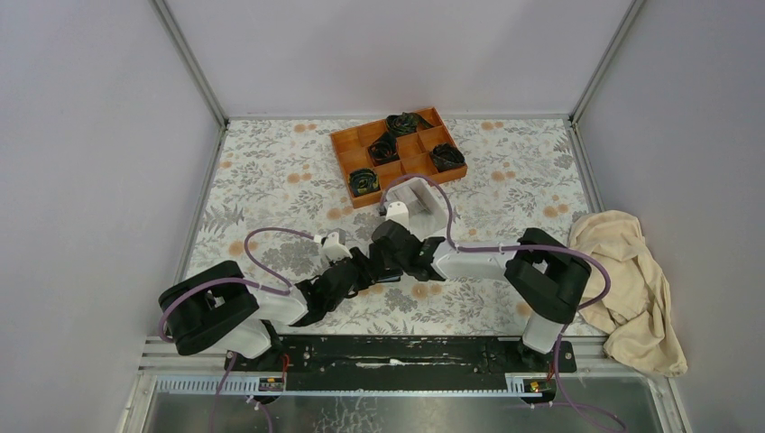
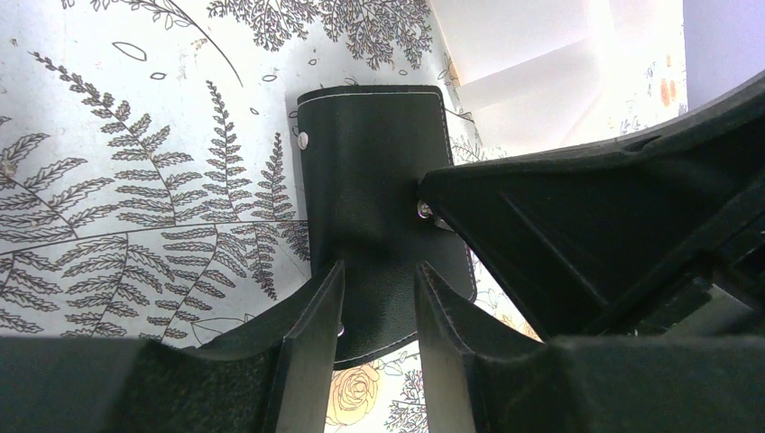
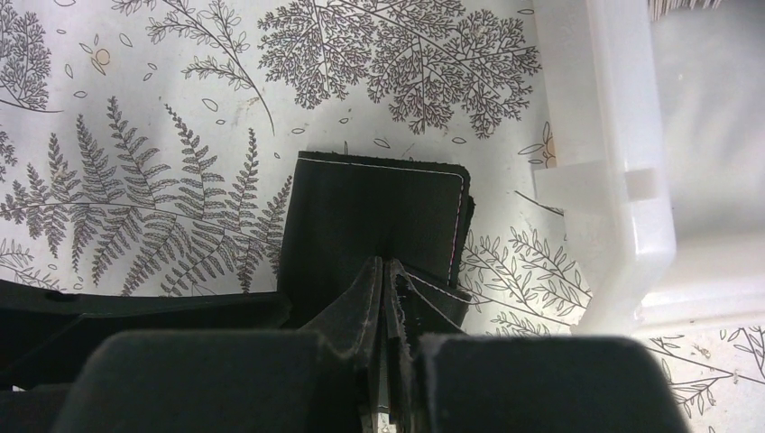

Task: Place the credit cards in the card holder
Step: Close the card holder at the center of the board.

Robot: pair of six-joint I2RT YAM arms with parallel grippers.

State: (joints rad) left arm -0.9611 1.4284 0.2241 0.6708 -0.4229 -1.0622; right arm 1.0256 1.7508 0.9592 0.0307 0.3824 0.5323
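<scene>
Fingers (image 3: 336, 327) of the right gripper (image 3: 385, 284) are clenched on a flap of the holder (image 3: 370, 207), lying just ahead. The left gripper (image 2: 379, 302) is half-spread astride its near end; a grasp cannot be told. The flap should be peeled up slowly while that end is pinned. No cards are seen, nor legible writing.

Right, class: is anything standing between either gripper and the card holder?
Nothing visible does. The right gripper is shut on an edge of the card holder, and the left gripper has a finger on either side of it.
</scene>
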